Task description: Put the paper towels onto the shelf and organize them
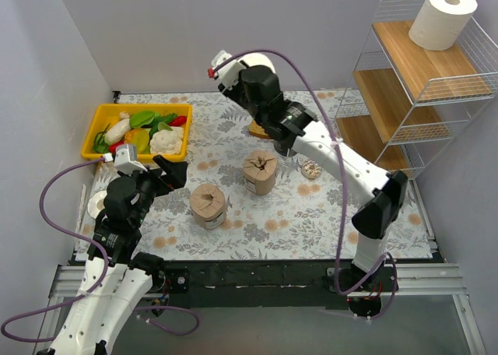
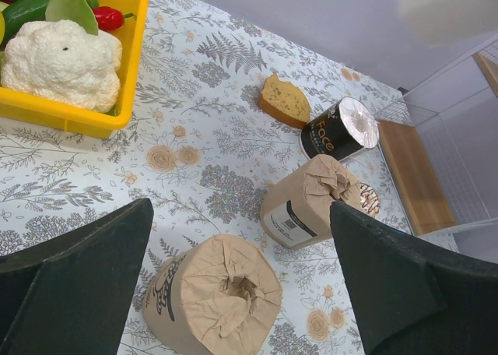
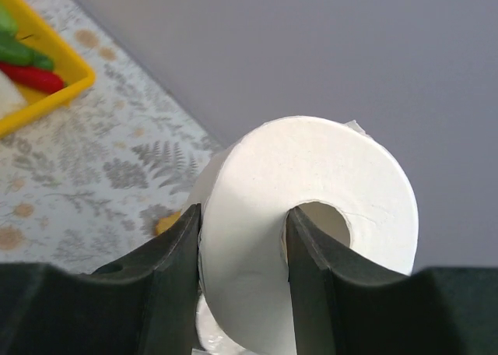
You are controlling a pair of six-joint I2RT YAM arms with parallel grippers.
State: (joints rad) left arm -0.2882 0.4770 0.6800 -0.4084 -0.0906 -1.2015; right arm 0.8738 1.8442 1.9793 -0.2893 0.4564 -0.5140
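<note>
My right gripper (image 1: 247, 65) is shut on a plain white paper towel roll (image 1: 263, 61) and holds it high over the back of the table. In the right wrist view one finger is inside the roll's (image 3: 311, 184) hollow core and the other is on its outside; the gripper (image 3: 243, 230) grips the wall between them. Another white roll (image 1: 443, 16) stands on the top board of the white wire shelf (image 1: 420, 82). Two brown-wrapped rolls (image 1: 208, 205) (image 1: 260, 173) stand mid-table. My left gripper (image 1: 167, 172) is open and empty above the nearer one (image 2: 214, 297). A dark-labelled roll (image 2: 338, 129) lies beyond the other brown-wrapped roll (image 2: 311, 203).
A yellow bin (image 1: 105, 121) of toy vegetables sits at the back left. A brown bread slice (image 2: 285, 100) lies near the dark-labelled roll. A small toy donut lies right of the brown rolls. The shelf's two lower boards (image 1: 381, 141) hold nothing I can see.
</note>
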